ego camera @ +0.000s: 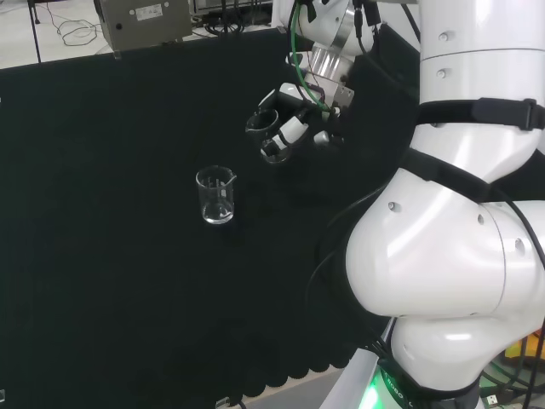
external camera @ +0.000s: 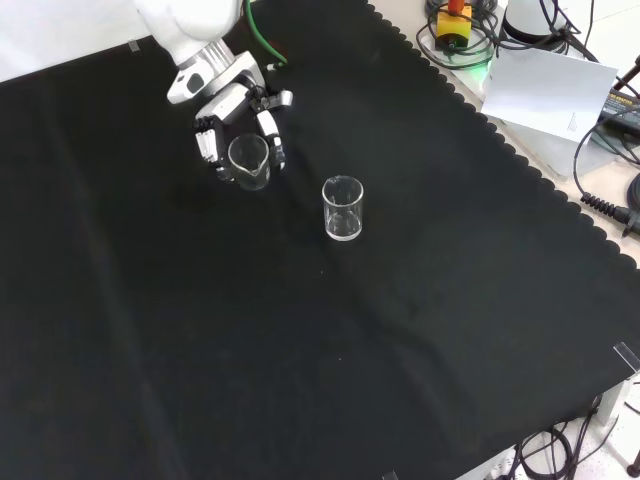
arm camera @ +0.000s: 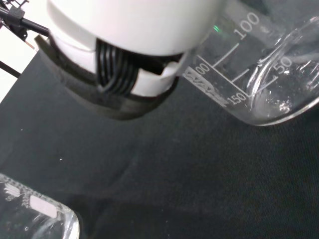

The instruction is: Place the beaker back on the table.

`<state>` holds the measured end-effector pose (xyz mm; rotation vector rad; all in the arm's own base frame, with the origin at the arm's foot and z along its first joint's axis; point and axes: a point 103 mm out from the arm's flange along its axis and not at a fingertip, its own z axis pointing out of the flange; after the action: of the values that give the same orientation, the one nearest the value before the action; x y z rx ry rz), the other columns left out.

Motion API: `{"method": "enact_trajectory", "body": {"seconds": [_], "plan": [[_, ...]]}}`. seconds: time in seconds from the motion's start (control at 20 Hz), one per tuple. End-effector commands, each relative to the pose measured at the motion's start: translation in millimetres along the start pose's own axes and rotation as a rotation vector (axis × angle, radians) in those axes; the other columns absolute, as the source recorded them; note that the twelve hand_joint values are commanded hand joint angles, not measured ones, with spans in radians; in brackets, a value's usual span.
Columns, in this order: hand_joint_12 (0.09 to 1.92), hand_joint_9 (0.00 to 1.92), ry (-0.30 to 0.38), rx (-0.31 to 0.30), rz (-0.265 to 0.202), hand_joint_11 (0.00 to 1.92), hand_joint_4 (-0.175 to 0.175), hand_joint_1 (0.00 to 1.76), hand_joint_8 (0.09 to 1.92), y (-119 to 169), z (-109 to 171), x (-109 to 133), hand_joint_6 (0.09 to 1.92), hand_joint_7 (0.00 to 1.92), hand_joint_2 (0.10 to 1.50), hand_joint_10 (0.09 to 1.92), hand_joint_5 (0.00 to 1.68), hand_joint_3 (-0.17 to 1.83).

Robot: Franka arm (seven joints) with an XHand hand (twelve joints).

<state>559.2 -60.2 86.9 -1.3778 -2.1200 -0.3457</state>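
A: Where was the beaker point(external camera: 249, 160)?

B: In the hand point(external camera: 236, 125), with the fingers curled round its wall. In the front view it sat at about ten o'clock from the second beaker point(external camera: 343, 208), near it but apart. In the head view the held beaker point(ego camera: 274, 136) was at about one o'clock from the standing one point(ego camera: 215, 195).

A: Was it down on the cloth point(external camera: 330, 340) yet?

B: I couldn't tell for certain. The head view showed it tilted in the hand point(ego camera: 294, 128), and I judged it was off the cloth.

A: So how should the step have been done?

B: Level the beaker first, so the base would meet the cloth flat. Lower it straight, on bare cloth well clear of the standing one. Uncurl the fingers only once the base was seated, then lift the hand away upward without brushing the rim.

A: Anything inside either vessel?

B: The wrist view showed the held beaker point(arm camera: 259, 74) close up: clear glass, printed scale marks, a few specks or droplets on the wall, and no liquid level that I could see. The other beaker point(arm camera: 35, 214) looked empty in the front view too.
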Motion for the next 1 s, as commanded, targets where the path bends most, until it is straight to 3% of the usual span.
{"method": "enact_trajectory", "body": {"seconds": [0.05, 0.2, 0.75, 0.95, 1.0], "plan": [[0.80, 1.53, 0.067, 0.002, -0.002, 1.08, -0.175, 1.43, 0.76, 4.8, 9.0, -12.3, 0.78, 1.28, 0.68, 0.10, 1.17, 0.56], [0.81, 1.57, 0.080, 0.004, 0.002, 1.07, -0.175, 1.43, 0.74, 5.8, 10.3, -17.5, 0.87, 1.33, 0.60, 0.09, 1.15, 0.70], [0.84, 1.54, 0.082, -0.023, 0.026, 1.05, -0.175, 1.43, 0.74, 0.6, 10.2, -27.5, 0.90, 1.32, 0.63, 0.09, 1.15, 0.67], [0.87, 1.51, 0.025, -0.008, 0.031, 1.03, -0.153, 1.41, 0.83, -1.5, 14.1, -25.4, 0.93, 1.18, 0.74, 0.09, 1.14, 0.49], [0.89, 1.45, 0.022, 0.000, 0.030, 1.01, -0.095, 1.36, 0.81, -2.1, 14.1, -24.3, 0.91, 1.15, 0.81, 0.09, 1.14, 0.41]]}}
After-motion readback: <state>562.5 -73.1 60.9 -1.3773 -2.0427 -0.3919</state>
